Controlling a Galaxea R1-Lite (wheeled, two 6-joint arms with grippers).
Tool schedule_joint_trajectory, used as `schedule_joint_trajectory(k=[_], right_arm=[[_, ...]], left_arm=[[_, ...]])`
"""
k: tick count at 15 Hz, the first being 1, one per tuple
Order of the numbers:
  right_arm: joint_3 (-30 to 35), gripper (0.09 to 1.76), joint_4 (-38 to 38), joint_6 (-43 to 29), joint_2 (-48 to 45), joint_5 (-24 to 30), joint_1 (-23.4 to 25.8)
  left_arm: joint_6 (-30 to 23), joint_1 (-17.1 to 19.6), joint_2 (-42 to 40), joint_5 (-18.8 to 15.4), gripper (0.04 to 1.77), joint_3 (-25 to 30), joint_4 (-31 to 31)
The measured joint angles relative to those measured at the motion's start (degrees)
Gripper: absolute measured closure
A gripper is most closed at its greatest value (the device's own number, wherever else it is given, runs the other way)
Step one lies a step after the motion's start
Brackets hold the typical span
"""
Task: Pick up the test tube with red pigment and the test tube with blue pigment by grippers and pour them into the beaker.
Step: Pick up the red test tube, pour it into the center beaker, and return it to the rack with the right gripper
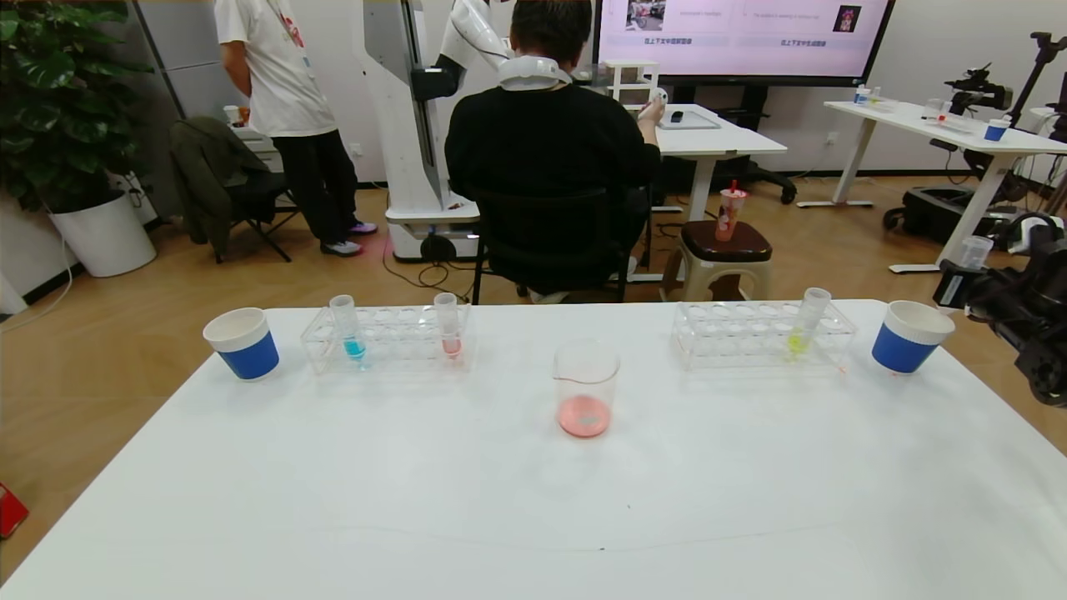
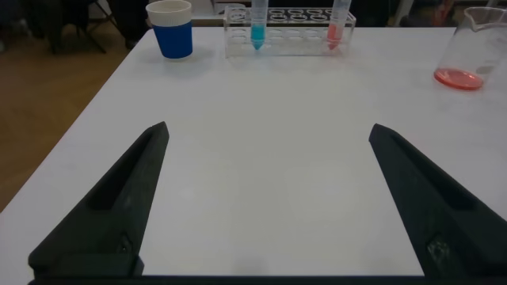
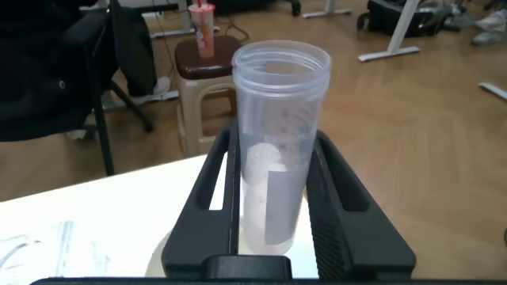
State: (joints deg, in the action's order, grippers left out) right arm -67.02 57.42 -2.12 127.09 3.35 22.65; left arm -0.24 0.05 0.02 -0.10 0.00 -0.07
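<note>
The test tube with blue pigment (image 1: pixel 352 335) stands in the left clear rack (image 1: pixel 392 340); it also shows in the left wrist view (image 2: pixel 257 28). A paler pinkish-red tube (image 1: pixel 449 329) stands in the same rack. The beaker (image 1: pixel 586 387) sits at the table's middle with red liquid at its bottom. My right gripper (image 3: pixel 275 142) is shut on a clear tube (image 3: pixel 281 119) that shows no coloured liquid, held upright at the table's right edge (image 1: pixel 974 250). My left gripper (image 2: pixel 269 129) is open and empty, low over the front left of the table.
A blue-and-white paper cup (image 1: pixel 242 342) stands left of the left rack, another (image 1: pixel 909 335) at the far right below the right gripper. A second rack (image 1: pixel 750 333) holds a yellow-green tube (image 1: pixel 804 329). People, chairs and desks are beyond the table.
</note>
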Motion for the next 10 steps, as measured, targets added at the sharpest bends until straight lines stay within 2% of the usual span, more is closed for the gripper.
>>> schedule_joint_trajectory(k=[10], right_arm=[[2.7,1.33,0.1,0.1,-3.7,0.0,-2.9]], left_arm=[[0.0,0.0,0.0,0.0,0.04,0.0,0.0]])
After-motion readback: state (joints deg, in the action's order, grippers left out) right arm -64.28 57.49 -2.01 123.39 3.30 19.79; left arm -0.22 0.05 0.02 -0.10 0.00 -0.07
